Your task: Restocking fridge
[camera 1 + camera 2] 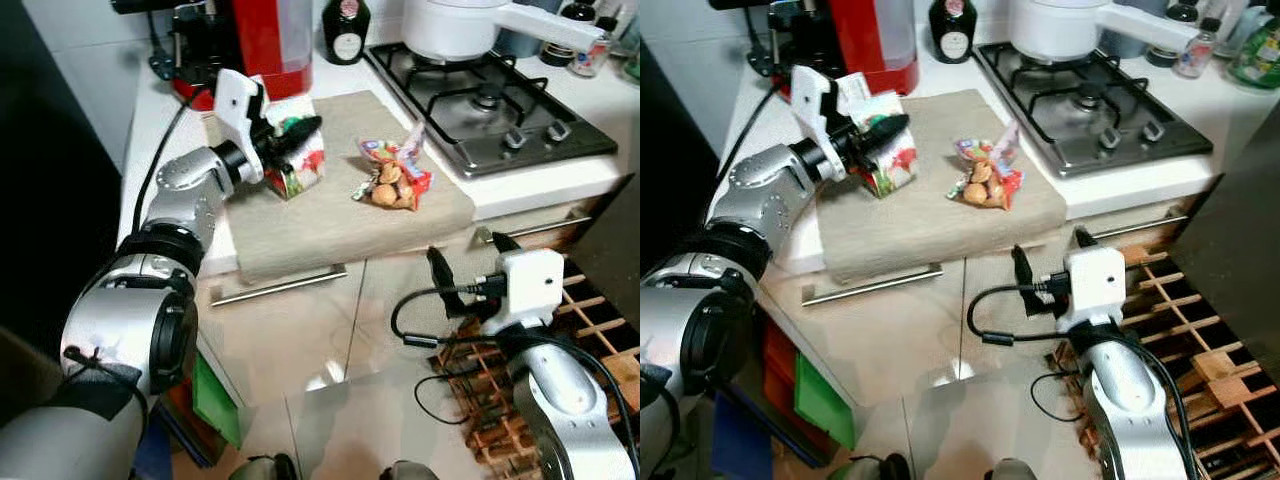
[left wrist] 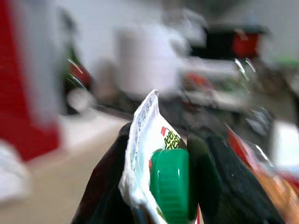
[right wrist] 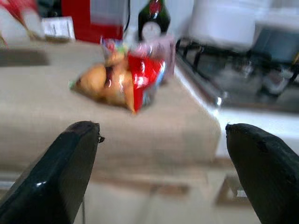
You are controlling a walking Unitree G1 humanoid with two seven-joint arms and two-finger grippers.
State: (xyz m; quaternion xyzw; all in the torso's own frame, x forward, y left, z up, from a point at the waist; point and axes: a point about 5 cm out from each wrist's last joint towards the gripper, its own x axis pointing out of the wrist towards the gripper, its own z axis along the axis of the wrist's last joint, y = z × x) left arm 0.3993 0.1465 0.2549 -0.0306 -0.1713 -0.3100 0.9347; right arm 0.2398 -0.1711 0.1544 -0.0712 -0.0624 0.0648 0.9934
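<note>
At the far left of the white table (image 1: pixel 520 190), a red appliance (image 1: pixel 270 40) stands at the back edge, with a dark round bottle (image 1: pixel 346 28) beside it. Just in front, the left gripper (image 1: pixel 291 139) reaches over a beige cloth mat (image 1: pixel 300 225) and its black fingers (image 2: pixel 105 186) are clenched on the top of a small white, red and green drink carton with a green screw cap (image 2: pixel 161 177), which is held above the mat's rear left part. Further right on the same mat lies a clear plastic bag of brown round items with red print (image 1: pixel 392 178), apart from the carton. Beyond the mat is a steel gas hob (image 1: pixel 490 105) carrying a white saucepan (image 1: pixel 460 25). Lower right, in front of the cabinet doors and level with the table edge, the right gripper (image 3: pixel 163 172) hovers with its fingers spread wide and grasping nothing, pointed toward the bag. Beneath it is a wooden slatted rack (image 1: pixel 590 320).
</note>
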